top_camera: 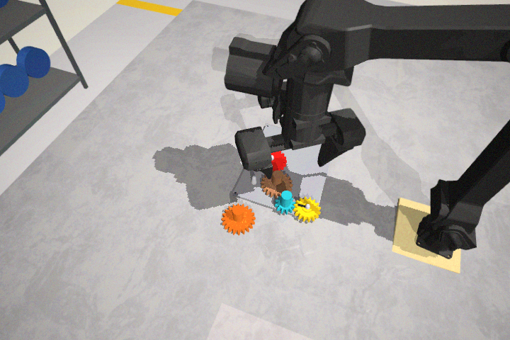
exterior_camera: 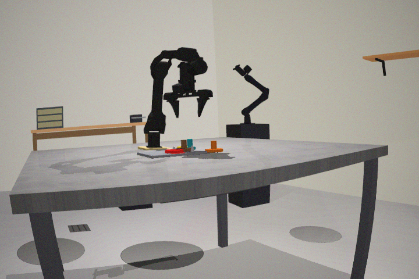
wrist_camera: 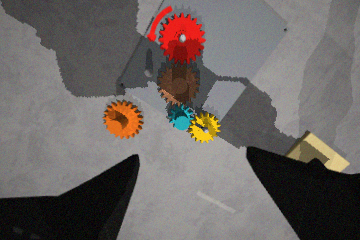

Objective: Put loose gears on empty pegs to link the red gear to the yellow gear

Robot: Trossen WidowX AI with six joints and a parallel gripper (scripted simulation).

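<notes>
My gripper [top_camera: 295,170] [exterior_camera: 188,116] [wrist_camera: 193,155] is wide open and empty, high above the grey board [top_camera: 305,158] [exterior_camera: 146,155] [wrist_camera: 243,42]. The red gear [top_camera: 280,161] [exterior_camera: 173,151] [wrist_camera: 169,39] is on its peg. A brown gear [top_camera: 278,185] [exterior_camera: 183,143] [wrist_camera: 179,86] is beside it. A small cyan gear [top_camera: 286,197] [exterior_camera: 190,142] [wrist_camera: 182,121] stands between the brown gear and the yellow gear [top_camera: 307,214] [wrist_camera: 199,133]. Neighbouring teeth look touching or overlapping; exact seating is unclear. An orange gear [top_camera: 238,218] [exterior_camera: 213,145] [wrist_camera: 130,121] stands on the table.
A bare peg [top_camera: 253,180] [wrist_camera: 148,72] stands on the board to the left of the brown gear. The arm's yellowish base plate [top_camera: 408,253] [wrist_camera: 333,151] is to the right of the yellow gear. A shelf with blue round items [top_camera: 10,80] is far left, off the table.
</notes>
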